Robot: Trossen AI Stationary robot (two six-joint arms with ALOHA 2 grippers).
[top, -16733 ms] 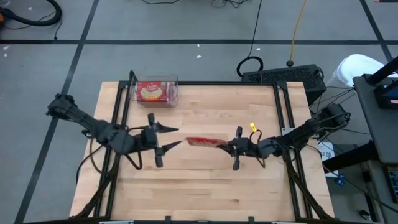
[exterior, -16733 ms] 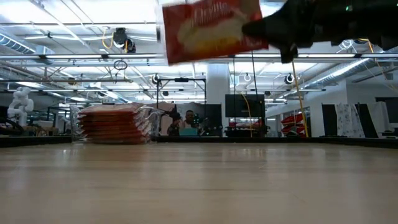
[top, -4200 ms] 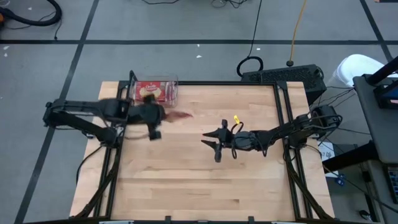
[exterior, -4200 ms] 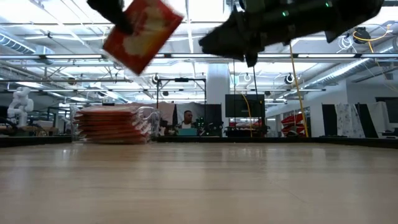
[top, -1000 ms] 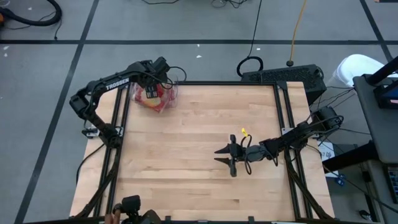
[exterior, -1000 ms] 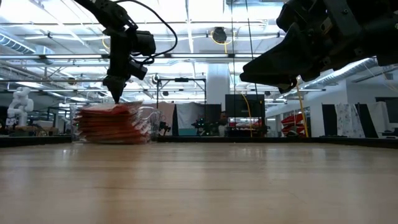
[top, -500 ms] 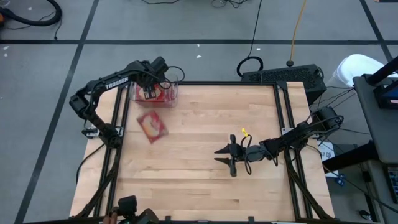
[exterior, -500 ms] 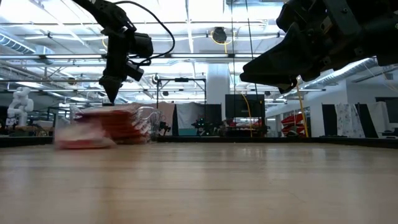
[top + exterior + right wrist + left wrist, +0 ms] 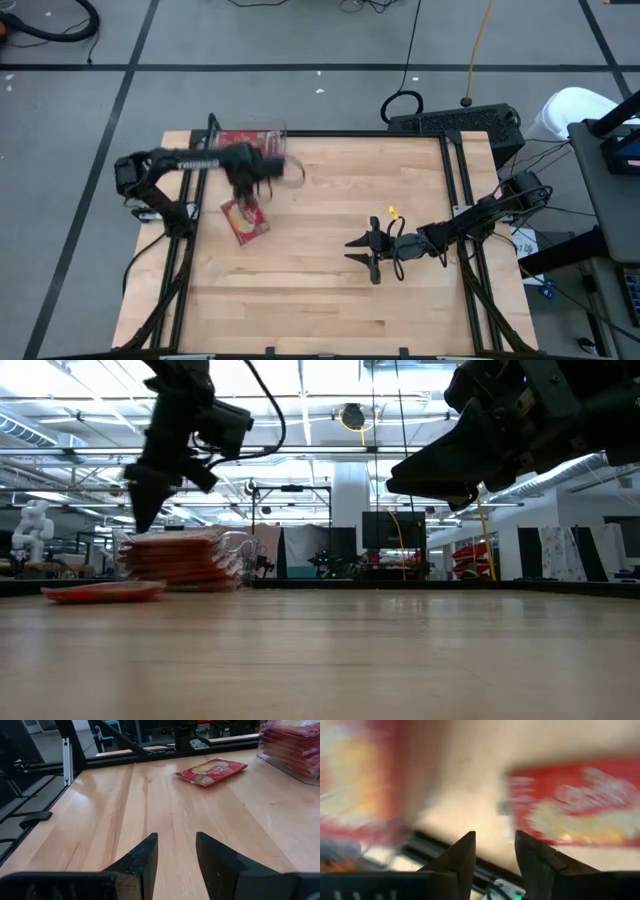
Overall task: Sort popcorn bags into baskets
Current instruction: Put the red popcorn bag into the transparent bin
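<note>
One popcorn bag (image 9: 246, 221) lies flat on the counter (image 9: 320, 290), loose, just in front of the clear basket (image 9: 272, 135), which is stacked full of red bags. Left end effector (image 9: 252, 190) hangs above the counter between basket and loose bag, fingers parted, gripping nothing. Right end effector (image 9: 361, 254) hovers mid-counter, well apart, fingers parted, empty.

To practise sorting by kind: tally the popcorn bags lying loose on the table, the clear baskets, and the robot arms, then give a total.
Loose popcorn bags: 1
Clear baskets: 1
Robot arms, left and right: 2
Total: 4
</note>
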